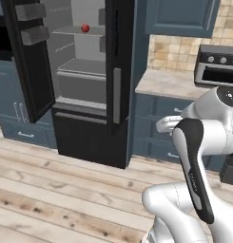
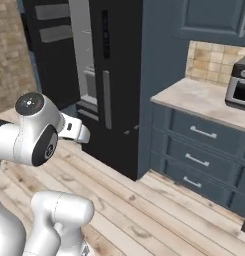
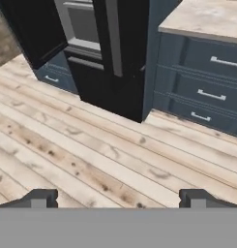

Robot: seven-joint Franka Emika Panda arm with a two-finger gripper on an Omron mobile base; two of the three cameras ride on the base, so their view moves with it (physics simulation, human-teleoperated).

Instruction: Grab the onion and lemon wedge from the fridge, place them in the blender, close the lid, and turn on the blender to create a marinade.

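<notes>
The fridge [image 1: 80, 71] stands with its left door [image 1: 27, 57] swung open, showing grey shelves and bins. On an upper shelf sits the onion [image 1: 85, 28], a small glossy red ball. My gripper [image 3: 118, 198] hangs well in front of the fridge [image 3: 110, 48], low over the wooden floor. It is open, with its fingertips [image 3: 40, 197] wide apart and nothing between them. My white arm [image 1: 194, 156] is folded to the right of the fridge [image 2: 119, 75]. The lemon wedge, the blender and the lid are out of view.
Right of the fridge, a stone counter [image 1: 168, 83] on blue drawers [image 3: 207, 87] carries a toaster oven [image 1: 215, 66]. Blue wall cabinets [image 1: 182, 16] hang above. Wooden floor [image 3: 91, 145] stretches between me and the fridge.
</notes>
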